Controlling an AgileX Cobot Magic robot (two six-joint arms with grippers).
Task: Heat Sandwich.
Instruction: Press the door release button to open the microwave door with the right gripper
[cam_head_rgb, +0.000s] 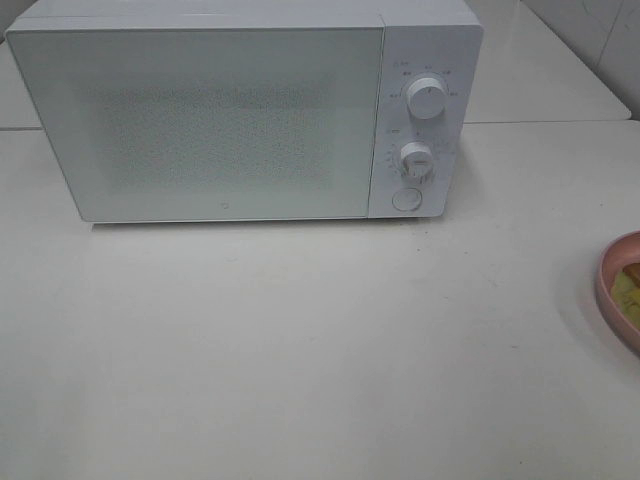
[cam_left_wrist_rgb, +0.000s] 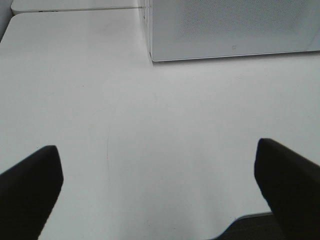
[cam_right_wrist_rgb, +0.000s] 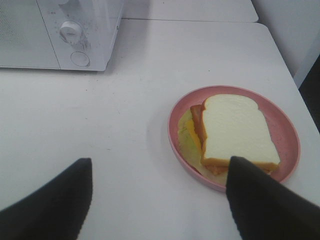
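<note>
The sandwich (cam_right_wrist_rgb: 237, 127), white sliced bread with a brown crust over yellow-green filling, lies on a round pink plate (cam_right_wrist_rgb: 284, 117). In the exterior high view only a sliver of the plate (cam_head_rgb: 610, 275) and filling shows at the right edge. The white microwave (cam_head_rgb: 200, 120) stands at the back with its door closed. My right gripper (cam_right_wrist_rgb: 161, 161) is open and hovers just short of the plate, one finger (cam_right_wrist_rgb: 255, 195) overlapping the plate's near rim. My left gripper (cam_left_wrist_rgb: 156, 147) is open wide over bare table in front of the microwave (cam_left_wrist_rgb: 235, 25). Neither gripper shows in the exterior high view.
The microwave's panel has two knobs (cam_head_rgb: 428, 98) (cam_head_rgb: 417, 158) and a round button (cam_head_rgb: 405, 198) on its right side. A second white table (cam_head_rgb: 540, 70) adjoins behind. The table's front edge (cam_left_wrist_rgb: 240, 220) shows in the left wrist view.
</note>
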